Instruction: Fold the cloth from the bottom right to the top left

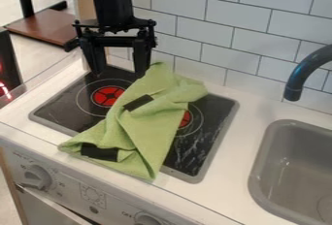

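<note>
And your claw [119,73] hangs open, empty, near the far end of the cloth [146,127], which sprawls rumpled over the stovetop [58,107]: partly folded, I'd say, the diagonal fold unfinished.

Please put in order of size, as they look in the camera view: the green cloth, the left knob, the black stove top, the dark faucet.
1. Black stove top, by its whole outline, partly covered
2. Green cloth
3. Dark faucet, cut off by the view's edge
4. Left knob
</note>
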You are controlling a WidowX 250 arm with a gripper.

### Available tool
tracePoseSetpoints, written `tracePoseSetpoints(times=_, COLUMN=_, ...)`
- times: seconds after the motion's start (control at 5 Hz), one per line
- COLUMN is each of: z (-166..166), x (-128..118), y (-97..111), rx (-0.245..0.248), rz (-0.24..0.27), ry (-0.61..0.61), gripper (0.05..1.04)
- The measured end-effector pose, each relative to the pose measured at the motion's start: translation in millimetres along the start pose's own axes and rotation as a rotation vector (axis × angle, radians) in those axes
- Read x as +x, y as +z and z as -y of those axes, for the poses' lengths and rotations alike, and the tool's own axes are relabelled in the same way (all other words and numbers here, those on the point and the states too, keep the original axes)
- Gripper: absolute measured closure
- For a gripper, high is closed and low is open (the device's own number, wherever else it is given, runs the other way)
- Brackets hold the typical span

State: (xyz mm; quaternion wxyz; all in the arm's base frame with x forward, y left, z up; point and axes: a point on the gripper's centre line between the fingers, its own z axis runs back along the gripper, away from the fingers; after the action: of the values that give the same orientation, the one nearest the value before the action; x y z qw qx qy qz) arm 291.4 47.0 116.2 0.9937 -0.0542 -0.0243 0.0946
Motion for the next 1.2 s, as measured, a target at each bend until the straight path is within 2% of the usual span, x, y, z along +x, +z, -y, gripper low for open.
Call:
tracePoseSetpoints(times=0.4, z=6.2, x=-17.3, y=-18.2, rx=0.009, rz=-0.062, ry=-0.019, gripper=0.083)
tracePoseSetpoints(times=0.6, z=27.9, x=-30.3, y=-12.0, rx=0.010, rz=-0.040, ry=-0.081, gripper=0.083)
tracePoseSetpoints(times=0.8, z=33.8, x=-43.9, y=-26.0, rx=0.039, rz=-0.069, ry=-0.113, gripper=0.083)
tracePoseSetpoints(times=1.0, z=35.5, x=-55.1, y=-36.9, rx=0.045, rz=-0.070, ry=-0.119, gripper=0.083)
tracePoseSetpoints(times=1.2, z=37.0, x=-60.5, y=-46.4, rx=0.084, rz=-0.059, ry=-0.121, gripper=0.083)
